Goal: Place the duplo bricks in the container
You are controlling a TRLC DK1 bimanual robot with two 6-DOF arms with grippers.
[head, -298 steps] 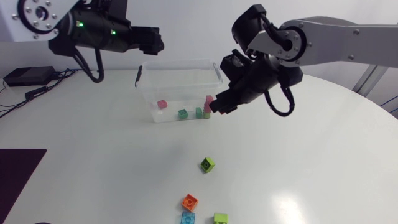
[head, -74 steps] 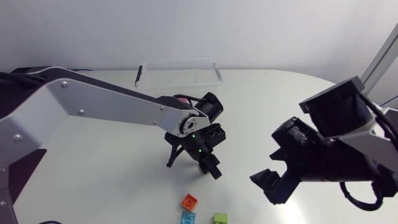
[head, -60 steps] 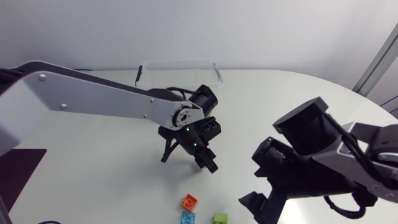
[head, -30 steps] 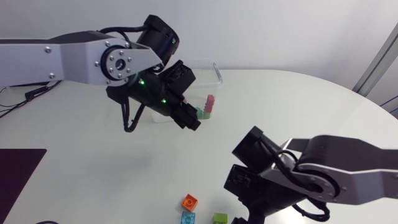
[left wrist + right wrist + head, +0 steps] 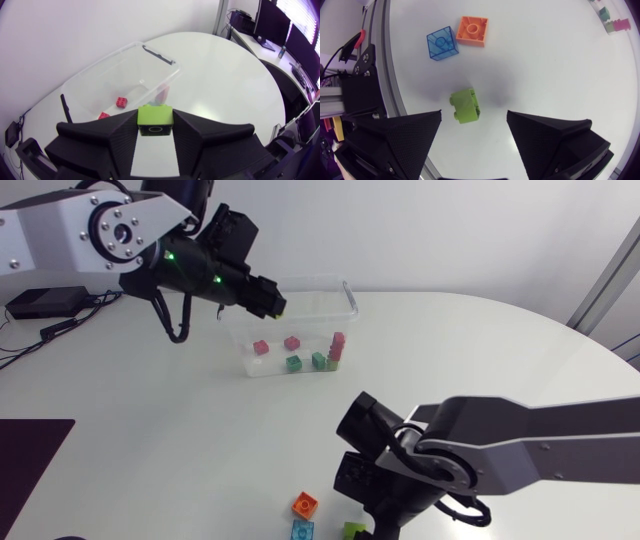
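Duplo bricks [image 5: 292, 342], several of them, sit inside the clear container [image 5: 300, 283] at upper centre of the head view. An orange brick [image 5: 305, 504], a blue brick [image 5: 300, 529] and a lime brick [image 5: 465, 105] lie on the bench [image 5: 520, 360] at lower centre. My left hand [image 5: 155, 131] grasps a green brick [image 5: 155, 114] above the container's rim. My right hand [image 5: 474, 117] is released, its fingers spread either side of the lime brick, apart from it.

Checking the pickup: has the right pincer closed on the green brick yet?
No, the right pincer stands open, the green brick lying untouched ahead of it.
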